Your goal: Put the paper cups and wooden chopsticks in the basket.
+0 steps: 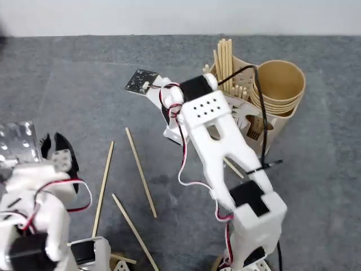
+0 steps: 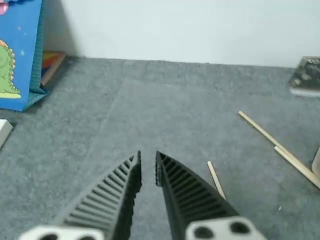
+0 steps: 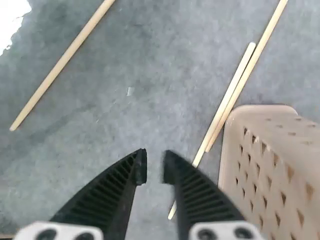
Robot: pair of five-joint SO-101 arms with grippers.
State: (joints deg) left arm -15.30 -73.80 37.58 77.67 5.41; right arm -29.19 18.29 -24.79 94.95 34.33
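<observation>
Right gripper (image 3: 153, 161) open just a crack, holding nothing. Chopstick pair (image 3: 234, 95) just ahead, on basket (image 3: 270, 150) side, long axis running away from jaws. Left gripper (image 2: 148, 160) farther off, likewise empty.

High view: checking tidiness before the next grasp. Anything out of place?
Yes. Several loose chopsticks lie scattered on the mat outside the basket, which already holds stacked cups and an upright bundle of chopsticks.
</observation>
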